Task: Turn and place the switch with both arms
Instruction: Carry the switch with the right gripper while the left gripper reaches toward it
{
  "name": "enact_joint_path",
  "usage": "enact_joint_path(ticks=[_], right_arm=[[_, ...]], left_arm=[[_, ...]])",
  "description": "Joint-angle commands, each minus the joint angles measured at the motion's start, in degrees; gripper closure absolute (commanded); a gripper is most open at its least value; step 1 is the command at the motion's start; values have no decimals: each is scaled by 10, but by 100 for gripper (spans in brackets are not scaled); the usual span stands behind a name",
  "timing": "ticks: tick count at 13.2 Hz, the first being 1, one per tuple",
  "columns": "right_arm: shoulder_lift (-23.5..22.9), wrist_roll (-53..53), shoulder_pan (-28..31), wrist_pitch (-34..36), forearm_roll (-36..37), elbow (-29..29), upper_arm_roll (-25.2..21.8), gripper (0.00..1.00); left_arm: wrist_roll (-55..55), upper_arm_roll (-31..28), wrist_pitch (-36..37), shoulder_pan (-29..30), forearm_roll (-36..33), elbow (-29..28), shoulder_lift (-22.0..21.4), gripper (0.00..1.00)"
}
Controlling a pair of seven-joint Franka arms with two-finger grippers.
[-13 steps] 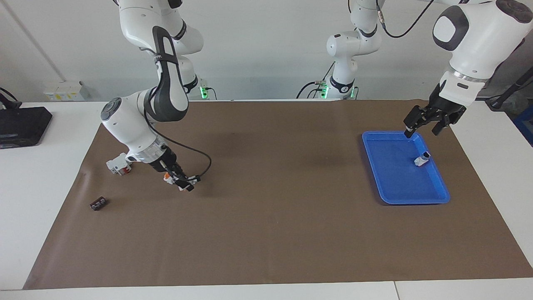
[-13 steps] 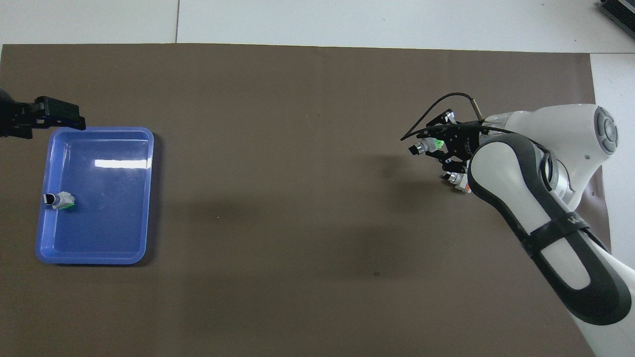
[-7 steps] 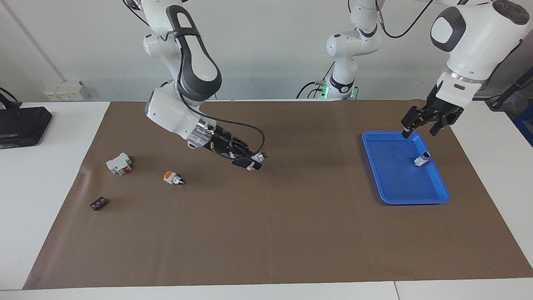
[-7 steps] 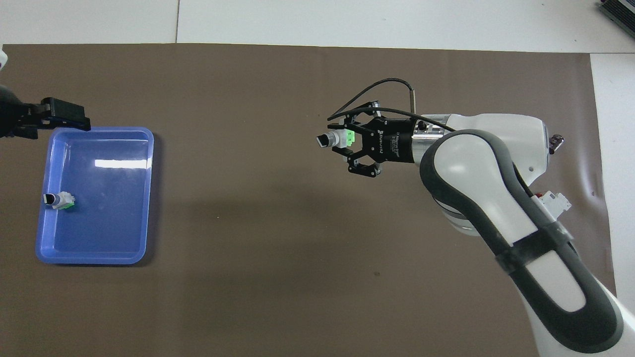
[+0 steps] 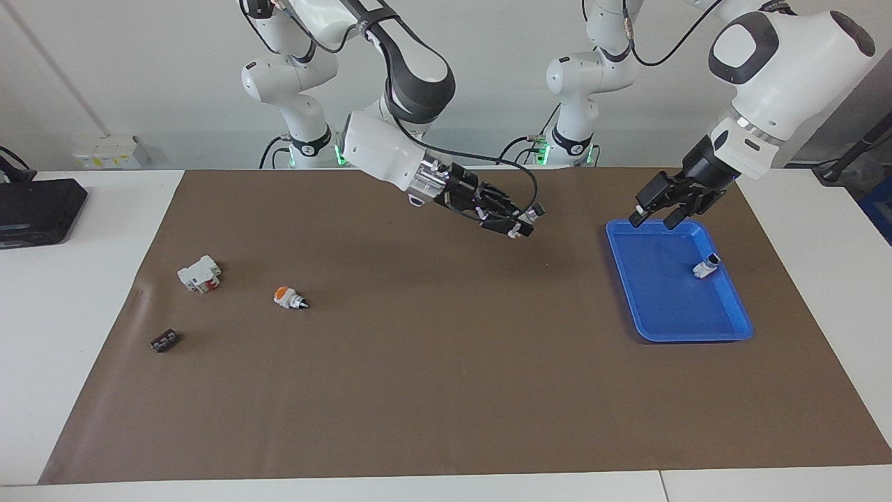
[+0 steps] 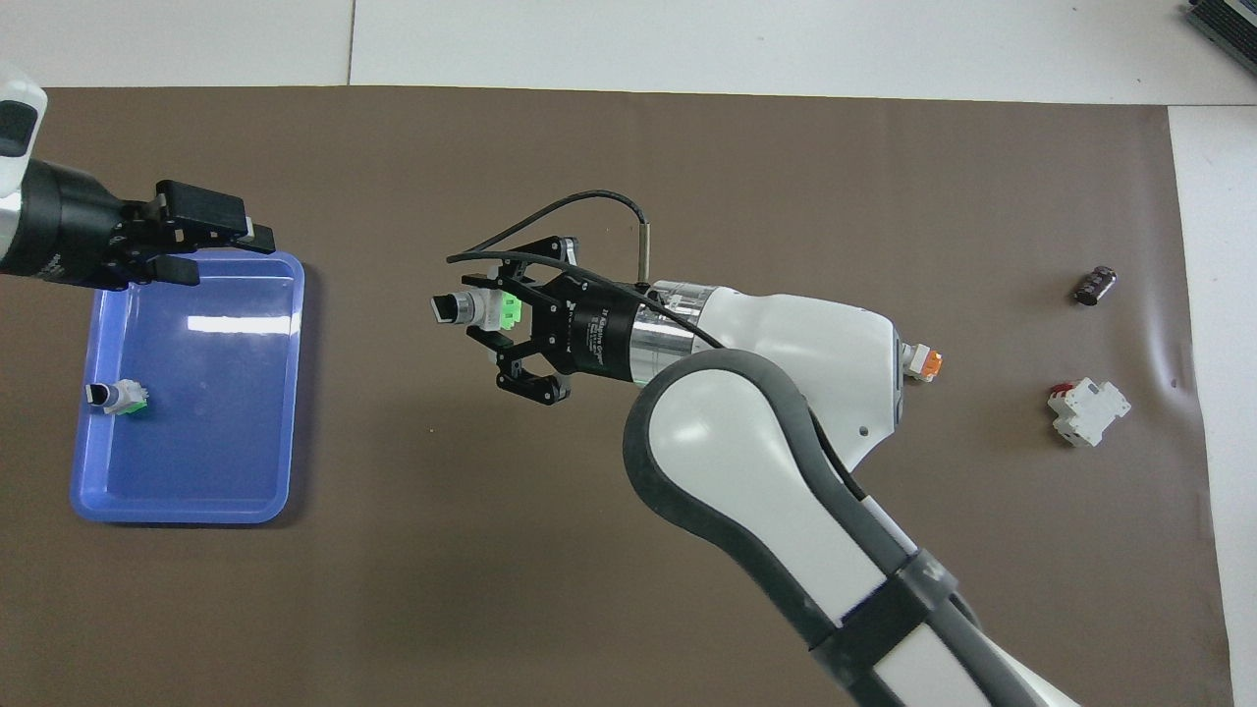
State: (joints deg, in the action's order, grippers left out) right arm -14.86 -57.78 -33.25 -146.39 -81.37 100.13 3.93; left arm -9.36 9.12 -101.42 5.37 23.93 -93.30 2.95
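1. Overhead view shows the right end effector [image 6: 478, 329] raised over the middle of the brown mat [image 6: 628, 550], reaching toward the blue tray [image 6: 295, 393] at the left arm's end of the table [image 6: 786, 39].
2. The switch [image 6: 481, 309] sits between that end effector's fingers, which are clamped on it. It lies level, sticking out past the fingertips toward the tray.
3. This switch is a small white body. A bright green block is at the end buried in the fingers, and a black knob is at the free end that points at the tray.
4. In the facing view the same switch [image 5: 524, 222] shows as a small pale piece at the tip of the right end effector [image 5: 516, 224], clear of the mat and well apart from the tray [image 5: 725, 328].
5. The left end effector [image 6: 211, 241] hangs over the tray's corner nearest the mat's middle and farthest from the robots. Its fingers are apart and hold nothing. The facing view shows it [image 5: 658, 215] above the tray's rim, not touching it.
6. A second switch [image 6: 118, 397] of the same kind, white with green and a black end, lies inside the tray against the wall toward the left arm's end of the table.
7. Well apart from the tray, toward the right arm's end of the table, three loose parts lie on the mat: an orange-ended switch [image 5: 287, 298], a white and red block [image 5: 198, 273], and a small dark part [image 5: 164, 341].
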Motion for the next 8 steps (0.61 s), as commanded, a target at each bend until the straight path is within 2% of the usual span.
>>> enact_joint_path(ticks=[1, 3, 5, 8], right_arm=[[-33, -34, 4, -8, -13, -37, -2, 100], [-52, -91, -1, -28, -6, -61, -1, 100], [-58, -94, -15, -37, 0, -69, -2, 100], [-62, -90, -39, -72, 24, -70, -2, 100]], left_arm=[[-11, -3, -11, -10, 64, -44, -29, 26], [-12, -3, 7, -18, 93, -45, -34, 38], [-32, -2, 6, -23, 131, -48, -35, 41], [-37, 0, -20, -54, 142, -71, -44, 42]])
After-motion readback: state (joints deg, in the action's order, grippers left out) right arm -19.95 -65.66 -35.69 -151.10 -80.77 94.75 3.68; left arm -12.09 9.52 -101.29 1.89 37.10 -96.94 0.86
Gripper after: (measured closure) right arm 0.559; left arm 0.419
